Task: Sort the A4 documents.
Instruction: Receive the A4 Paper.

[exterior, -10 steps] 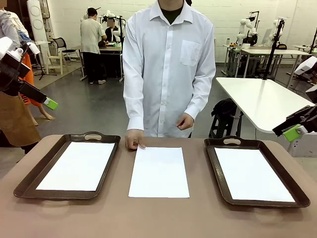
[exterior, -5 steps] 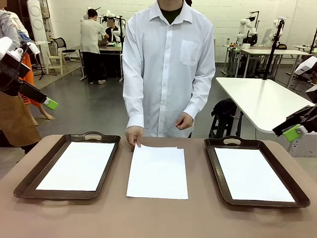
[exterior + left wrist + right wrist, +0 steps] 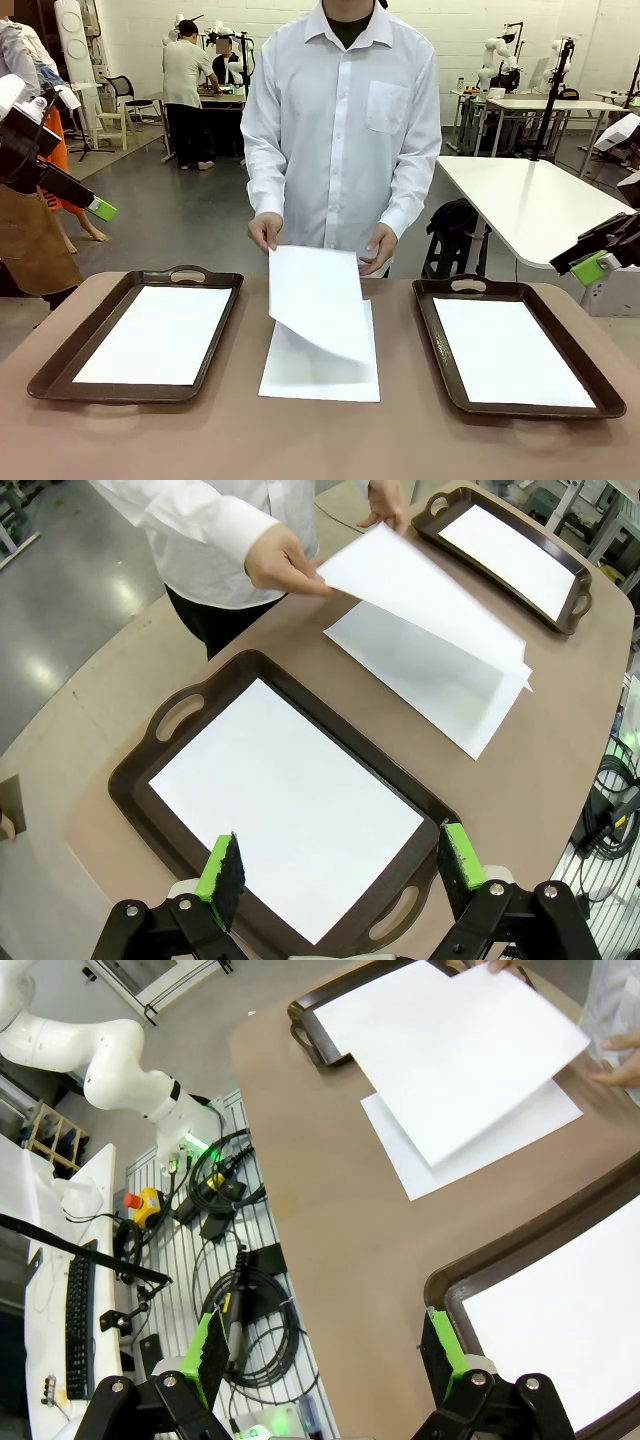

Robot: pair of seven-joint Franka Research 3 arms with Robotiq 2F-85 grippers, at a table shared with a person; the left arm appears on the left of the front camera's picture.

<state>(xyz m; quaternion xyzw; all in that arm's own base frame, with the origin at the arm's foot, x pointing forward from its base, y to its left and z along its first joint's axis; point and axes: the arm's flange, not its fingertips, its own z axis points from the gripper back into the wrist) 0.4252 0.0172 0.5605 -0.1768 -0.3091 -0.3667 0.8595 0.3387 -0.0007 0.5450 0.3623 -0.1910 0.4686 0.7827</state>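
Observation:
One white A4 document lies flat in the left dark brown tray, and another lies in the right tray. Between the trays a sheet rests on the table. Above it the person's hands hold a further sheet lifted and curling. My left gripper hangs open, high at the far left, above the left tray's sheet; its jaws hold nothing. My right gripper is open, raised at the far right, beside the right tray's sheet.
The person stands at the far edge of the brown table, between the trays. Bare table runs along the near edge. Off the table's side, cables and a robot base sit on a slatted metal platform. A white table stands behind, at the right.
The person has picked the top sheet off the middle of the table and raised it with both hands. Neither arm has moved.

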